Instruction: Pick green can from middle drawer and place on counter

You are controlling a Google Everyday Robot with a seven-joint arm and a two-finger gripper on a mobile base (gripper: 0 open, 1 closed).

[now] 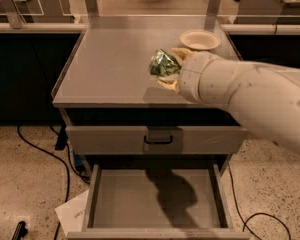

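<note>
Green can (163, 64): clamped between the gripper's tan fingers (182, 52), tilted, shiny end poking out to the left
Can spot: up over the front middle part of the counter (105, 64), well above the middle drawer (135, 199), shadow under it on the grey top
Gripper (171, 68): closed tight on the can, one finger above and one below, hanging over the counter near its front edge
Floor cables (44, 151): two dark ones, far left and far right
Drawers: two showing, middle one pulled open at the bottom, closed drawer front (157, 140) with loop handle above it
Cans: just one
White bowl (200, 39): one, back right of the counter, apart from the can
Arm (250, 96): one, fat and white, reaching in from the right
</note>
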